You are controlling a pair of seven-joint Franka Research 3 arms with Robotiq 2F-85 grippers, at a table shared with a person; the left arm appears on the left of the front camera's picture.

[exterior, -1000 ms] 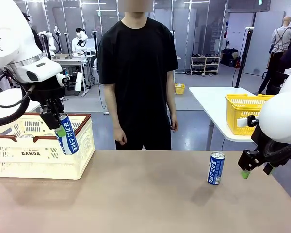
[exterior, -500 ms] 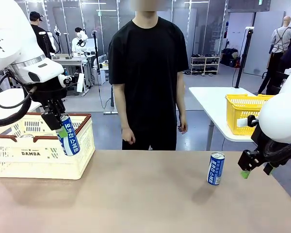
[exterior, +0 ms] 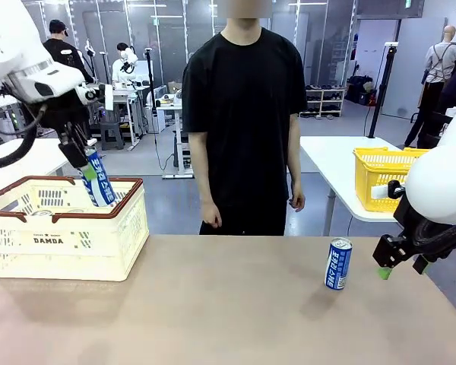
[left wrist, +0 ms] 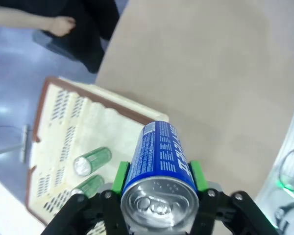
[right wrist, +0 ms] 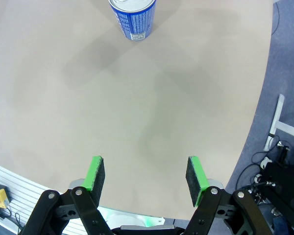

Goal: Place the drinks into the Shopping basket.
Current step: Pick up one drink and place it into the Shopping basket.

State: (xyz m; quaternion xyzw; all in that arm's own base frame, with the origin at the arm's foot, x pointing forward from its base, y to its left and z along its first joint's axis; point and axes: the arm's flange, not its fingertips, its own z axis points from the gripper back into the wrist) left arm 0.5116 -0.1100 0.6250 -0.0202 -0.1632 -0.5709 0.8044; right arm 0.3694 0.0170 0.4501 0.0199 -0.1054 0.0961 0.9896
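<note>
Left gripper [exterior: 86, 169] has lifted the blue can [exterior: 99, 185] above the Shopping basket [exterior: 61, 245]
Its jaws clamp that tilted can; two green cans [left wrist: 91, 160] lie inside the basket; right gripper [right wrist: 144, 178] partly spread, empty; second blue can [exterior: 338, 263] upright on the table [exterior: 213, 304] nearby.

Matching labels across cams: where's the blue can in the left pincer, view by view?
Front: held blue can, upper left, tilted, in the left pincer over the Shopping basket.
Left wrist: bottom centre, silver top toward the camera, between green pads.
Right wrist: the can at the top edge is the other blue can, standing on the table.
Shared landmark: the table's tan top.
</note>
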